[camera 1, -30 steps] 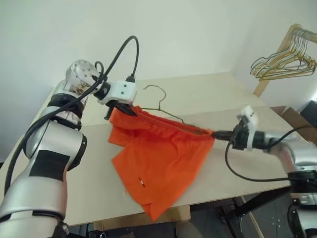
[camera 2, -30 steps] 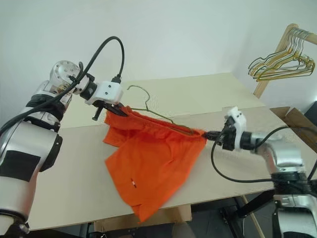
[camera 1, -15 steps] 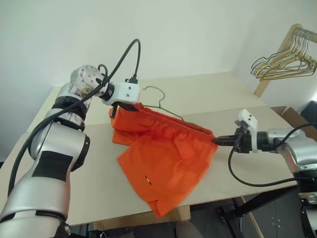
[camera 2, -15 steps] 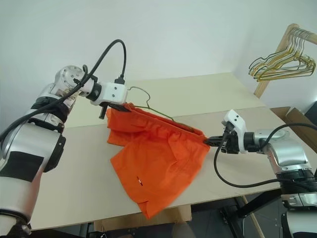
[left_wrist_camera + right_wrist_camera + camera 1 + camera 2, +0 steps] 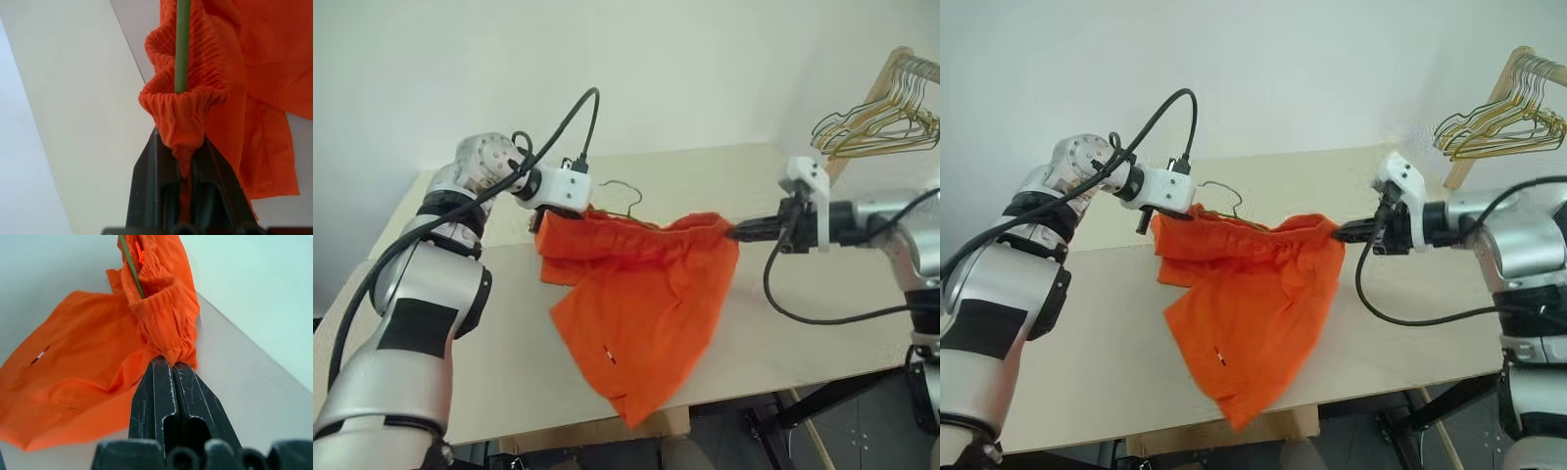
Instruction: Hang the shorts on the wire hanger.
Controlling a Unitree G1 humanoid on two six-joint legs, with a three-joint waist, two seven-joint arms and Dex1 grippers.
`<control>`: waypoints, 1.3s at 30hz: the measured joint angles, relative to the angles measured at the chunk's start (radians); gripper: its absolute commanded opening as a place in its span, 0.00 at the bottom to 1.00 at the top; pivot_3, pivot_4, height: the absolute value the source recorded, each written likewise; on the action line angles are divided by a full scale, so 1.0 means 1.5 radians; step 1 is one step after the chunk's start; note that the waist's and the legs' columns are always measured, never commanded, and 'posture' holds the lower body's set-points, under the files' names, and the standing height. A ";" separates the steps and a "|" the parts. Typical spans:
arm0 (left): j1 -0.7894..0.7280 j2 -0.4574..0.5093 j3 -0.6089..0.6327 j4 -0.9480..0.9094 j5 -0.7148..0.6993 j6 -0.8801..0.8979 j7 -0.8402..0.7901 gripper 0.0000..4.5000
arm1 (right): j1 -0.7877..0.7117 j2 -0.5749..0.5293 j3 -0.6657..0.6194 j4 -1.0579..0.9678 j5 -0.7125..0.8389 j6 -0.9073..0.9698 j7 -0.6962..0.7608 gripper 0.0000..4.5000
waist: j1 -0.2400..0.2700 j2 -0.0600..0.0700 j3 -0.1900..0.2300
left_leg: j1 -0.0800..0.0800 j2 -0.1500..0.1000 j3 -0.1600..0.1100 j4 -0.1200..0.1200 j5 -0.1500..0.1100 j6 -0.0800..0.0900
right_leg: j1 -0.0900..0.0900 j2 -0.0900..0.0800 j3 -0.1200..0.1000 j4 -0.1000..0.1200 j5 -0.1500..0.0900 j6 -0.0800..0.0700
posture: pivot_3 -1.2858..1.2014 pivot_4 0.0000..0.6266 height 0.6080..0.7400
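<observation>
Shorts (image 5: 641, 294) stretched between both pinching jaws, wire hanger (image 5: 625, 196) mostly hidden inside waistband

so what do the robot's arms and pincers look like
Both arms are silver-grey metal with black panels and joints. Each wrist carries a white camera block with a thick black looping cable. The left pincer and right pincer each have two flat black, scuffed fingers.

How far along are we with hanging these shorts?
Done: the hanger wire runs inside the shorts' waistband. In hand: the left hand and right hand each pinch a waistband end, holding it above the table. Left: settle the shorts on the hanger and release.
</observation>
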 measured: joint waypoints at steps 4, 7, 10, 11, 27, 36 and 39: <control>0.000 -0.017 0.038 0.000 -0.017 0.027 0.030 0.00 | -0.044 0.003 0.028 0.012 -0.023 -0.007 0.020 0.01 | -0.001 0.000 0.000 | -0.002 0.000 0.000 0.000 0.000 0.000 | -0.002 0.000 0.000 0.000 0.000 0.000 | 0.44 0.00 1.00; 0.000 -0.024 0.071 0.000 -0.041 0.039 0.019 0.00 | -0.056 0.019 0.057 0.043 -0.080 -0.067 0.010 0.01 | -0.002 0.000 0.000 | -0.003 0.000 0.000 0.000 0.000 0.000 | -0.004 0.000 0.000 0.001 0.000 0.000 | 0.45 0.00 1.00; 0.002 -0.020 0.081 0.000 -0.049 0.039 0.013 0.00 | -0.051 0.032 0.060 0.077 -0.115 -0.125 -0.006 0.01 | -0.003 0.000 0.000 | -0.008 -0.001 0.000 0.001 0.001 -0.001 | -0.010 -0.001 0.001 0.005 0.000 0.000 | 0.45 0.00 1.00; 0.007 -0.017 0.084 -0.001 -0.051 0.037 0.004 0.00 | -0.052 0.043 0.055 0.089 -0.120 -0.139 -0.015 0.01 | -0.005 0.000 0.000 | -0.008 -0.001 0.000 0.001 0.002 -0.002 | -0.011 -0.001 0.001 0.006 0.000 0.000 | 0.45 0.00 1.00; 0.055 -0.047 0.120 -0.011 -0.077 0.034 -0.014 0.00 | -0.034 0.071 0.016 0.073 -0.138 -0.282 -0.011 0.45 | -0.015 0.000 0.000 | -0.008 -0.007 -0.002 0.001 0.006 0.001 | -0.011 -0.006 0.000 0.010 0.000 0.000 | 0.44 0.00 1.00; 0.064 -0.052 0.147 -0.021 -0.099 0.039 -0.047 0.00 | -0.020 0.078 0.032 0.138 -0.220 -0.354 -0.027 0.45 | -0.023 0.000 0.000 | -0.008 -0.007 -0.002 0.001 0.006 0.001 | -0.011 -0.007 0.000 0.011 0.000 0.000 | 0.44 0.00 1.00; 0.066 -0.052 0.149 -0.021 -0.105 0.039 -0.054 0.00 | -0.020 0.082 0.032 0.144 -0.228 -0.365 -0.026 0.45 | -0.023 0.000 0.000 | -0.008 -0.007 -0.002 0.001 0.006 0.001 | -0.011 -0.007 0.000 0.011 0.000 0.000 | 0.44 0.00 1.00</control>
